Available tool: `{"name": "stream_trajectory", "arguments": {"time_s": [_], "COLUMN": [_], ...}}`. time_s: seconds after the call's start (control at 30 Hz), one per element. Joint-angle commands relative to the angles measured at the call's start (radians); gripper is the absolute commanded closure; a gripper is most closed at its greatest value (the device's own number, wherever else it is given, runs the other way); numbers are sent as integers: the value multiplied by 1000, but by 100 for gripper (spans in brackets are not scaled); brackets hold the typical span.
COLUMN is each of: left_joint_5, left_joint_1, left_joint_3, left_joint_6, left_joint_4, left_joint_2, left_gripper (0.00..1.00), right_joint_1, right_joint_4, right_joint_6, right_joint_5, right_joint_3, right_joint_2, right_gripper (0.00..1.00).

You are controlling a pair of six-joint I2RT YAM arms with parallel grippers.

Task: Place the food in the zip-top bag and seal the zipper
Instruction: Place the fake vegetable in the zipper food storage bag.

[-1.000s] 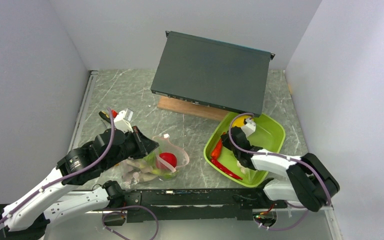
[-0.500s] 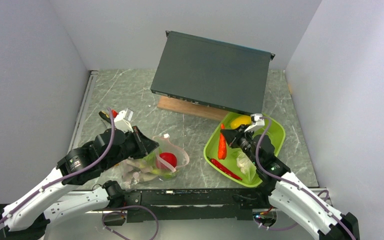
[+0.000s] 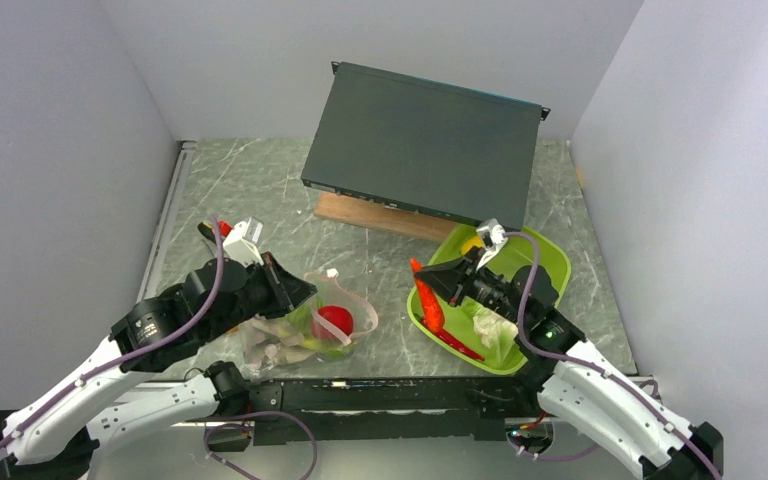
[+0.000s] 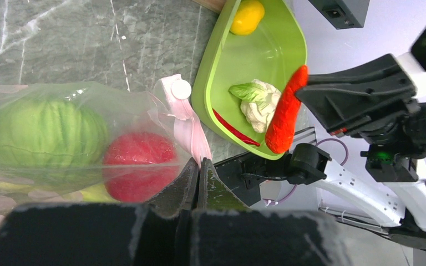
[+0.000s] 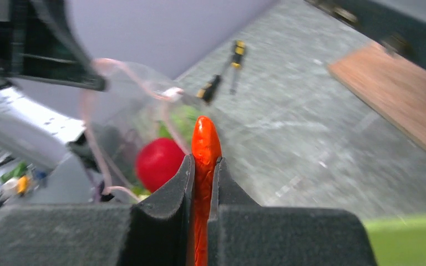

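dark flat case [image 3: 425,145] propped on wooden board [image 3: 360,213] | lime-green tray [image 4: 266,50] | screwdrivers [image 5: 234,61]

Grey-green marbled counter [image 3: 380,265], walled along the left, far and right edges. Toward the near-left corner, clear zip-top bag [image 3: 292,340] slumped on the stone, mouth turned toward the right edge. Toward the near-right corner, lime-green tray [image 3: 552,268] flat on the surface, a strip of bare stone between it and the bag. At the far middle, wooden board [image 3: 355,213], with dark flat box [image 3: 425,140] propped tilted on it. Near the left edge, screwdrivers [image 5: 237,51], just beyond the bag.
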Motion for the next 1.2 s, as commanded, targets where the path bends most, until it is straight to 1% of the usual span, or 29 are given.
{"name": "stream_trajectory", "arguments": {"time_s": [0.0,0.07,0.1,0.2,0.27,0.33,0.4,0.6,0.67,0.87,0.9,0.97,1.07,1.17], "left_joint_5": [21,20,18,13,14,9,4,-9,-6,4,4,2,0,3], "left_joint_1": [3,3,3,3,3,3,3,3,3,2,3,3,3,3], "left_joint_3": [66,83,90,101,106,107,96,60,52,20,12,-1,-19,-27], "left_joint_6": [-4,-4,-4,-15,-24,-40,-62,-124,-141,-205,-214,-231,-254,-268], "left_joint_4": [85,84,83,86,94,102,117,171,193,250,257,269,285,299], "left_joint_2": [-5,-1,1,1,-2,-7,-15,-35,-39,-63,-68,-77,-84,-87], "left_gripper": [100,100,100,100,100,100,100,100,100,100,100,100,100,100], "right_joint_1": [125,210,243,296,324,359,393,504,543,661,690,717,754,784], "right_joint_4": [266,322,375,566,667,752,829,951,989,1108,1124,1179,1184,1225], "right_joint_6": [-90,-142,-153,-102,-62,-34,-17,-69,-96,-262,-324,-378,-419,-457], "right_joint_5": [-146,-105,-90,20,135,331,459,722,763,852,863,879,911,945], "right_joint_3": [158,222,241,261,250,221,198,199,203,217,222,219,220,204], "right_joint_2": [112,186,220,316,366,391,419,519,555,675,690,720,740,775], "right_gripper": [100,100,100,100,100,100,100,100,100,100,99,97,96,92]}}
